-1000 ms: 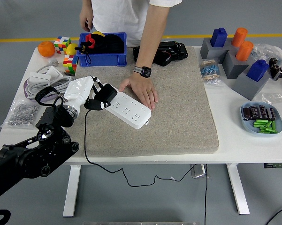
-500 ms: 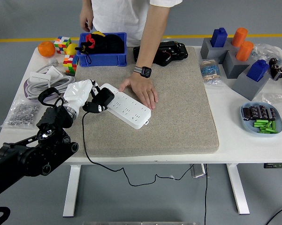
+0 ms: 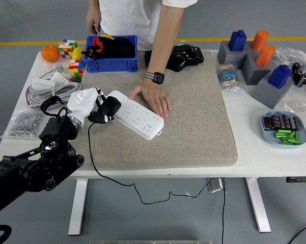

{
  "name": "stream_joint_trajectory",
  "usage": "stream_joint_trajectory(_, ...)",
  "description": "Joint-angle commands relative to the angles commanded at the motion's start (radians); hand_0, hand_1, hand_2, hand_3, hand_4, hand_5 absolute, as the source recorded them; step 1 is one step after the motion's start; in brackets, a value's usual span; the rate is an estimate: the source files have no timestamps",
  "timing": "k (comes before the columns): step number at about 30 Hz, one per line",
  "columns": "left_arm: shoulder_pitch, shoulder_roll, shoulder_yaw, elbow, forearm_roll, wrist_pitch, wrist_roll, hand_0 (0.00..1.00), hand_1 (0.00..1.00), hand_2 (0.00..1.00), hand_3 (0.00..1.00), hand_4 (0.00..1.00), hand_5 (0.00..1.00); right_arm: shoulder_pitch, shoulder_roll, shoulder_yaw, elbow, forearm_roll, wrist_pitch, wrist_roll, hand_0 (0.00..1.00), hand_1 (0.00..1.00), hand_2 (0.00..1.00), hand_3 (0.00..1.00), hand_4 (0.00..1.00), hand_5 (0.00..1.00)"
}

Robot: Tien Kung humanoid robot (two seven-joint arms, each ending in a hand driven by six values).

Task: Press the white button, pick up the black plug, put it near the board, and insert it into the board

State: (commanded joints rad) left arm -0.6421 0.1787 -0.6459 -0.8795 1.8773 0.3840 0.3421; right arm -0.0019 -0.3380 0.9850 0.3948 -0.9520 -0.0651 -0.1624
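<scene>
A white power strip (image 3: pixel 137 115) lies slanted on the grey mat (image 3: pixel 193 127). A person's hand (image 3: pixel 154 96) presses flat on its far right part. My left hand (image 3: pixel 94 105), white-covered, is shut on the black plug (image 3: pixel 108 108) and holds it at the strip's left end, just off its edge. The plug's black cord (image 3: pixel 90 152) runs down over the table's front edge. I cannot make out the white button. My right hand is not in view.
A blue bin (image 3: pixel 112 53) with black items stands at the back. White cables (image 3: pixel 48 86) and a bag of screws (image 3: pixel 23 123) lie at the left. Grey holders with blue and orange blocks (image 3: pixel 257 56) and a dish of parts (image 3: pixel 284 127) are on the right.
My left hand has moved left with the black plug, from over the strip's left sockets to just past its left end. The person's hand has stayed put.
</scene>
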Motion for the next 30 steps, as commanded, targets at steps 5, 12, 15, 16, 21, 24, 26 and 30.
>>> stream_joint_trajectory(5,-0.005,-0.003,0.003,0.002,0.006,-0.003,0.018,0.104,0.187,0.244,0.412,0.61,0.002,0.0,0.0,-0.001,0.0,0.001,0.0,0.0,0.643,0.611,0.651,0.627,0.67,0.402)
stream_joint_trajectory(12,-0.005,-0.003,0.01,-0.004,0.014,-0.024,0.054,0.1,0.185,0.242,0.404,0.605,0.002,-0.002,0.0,-0.002,-0.001,0.0,0.0,0.0,0.643,0.61,0.652,0.628,0.669,0.402)
stream_joint_trajectory(15,-0.004,-0.002,0.011,-0.009,0.014,-0.034,0.066,0.1,0.185,0.242,0.404,0.605,0.002,-0.002,0.0,-0.002,-0.001,0.0,0.0,0.0,0.643,0.61,0.652,0.628,0.669,0.402)
stream_joint_trajectory(16,-0.004,-0.002,0.012,-0.011,0.014,-0.037,0.069,0.1,0.185,0.242,0.404,0.605,0.002,-0.002,0.0,-0.001,-0.001,0.0,0.0,0.0,0.643,0.61,0.652,0.628,0.669,0.402)
stream_joint_trajectory(21,-0.008,-0.004,0.015,-0.015,0.015,-0.043,0.077,0.102,0.184,0.241,0.399,0.597,0.002,0.0,0.0,0.0,0.0,0.001,-0.001,0.0,0.643,0.61,0.651,0.627,0.669,0.401)
stream_joint_trajectory(24,-0.011,-0.005,0.017,-0.016,0.018,-0.046,0.08,0.102,0.185,0.241,0.401,0.598,0.002,0.0,0.0,0.001,0.001,0.0,0.0,0.001,0.643,0.61,0.65,0.627,0.669,0.402)
stream_joint_trajectory(26,-0.012,-0.006,0.019,-0.016,0.018,-0.046,0.084,0.102,0.185,0.241,0.401,0.598,0.002,0.0,0.0,0.0,0.0,0.001,0.0,0.0,0.643,0.61,0.65,0.627,0.669,0.402)
stream_joint_trajectory(30,-0.022,-0.011,0.025,-0.006,0.018,-0.055,0.1,0.102,0.184,0.242,0.413,0.597,0.002,-0.001,0.0,-0.002,0.0,0.001,0.0,0.0,0.643,0.61,0.65,0.627,0.669,0.401)
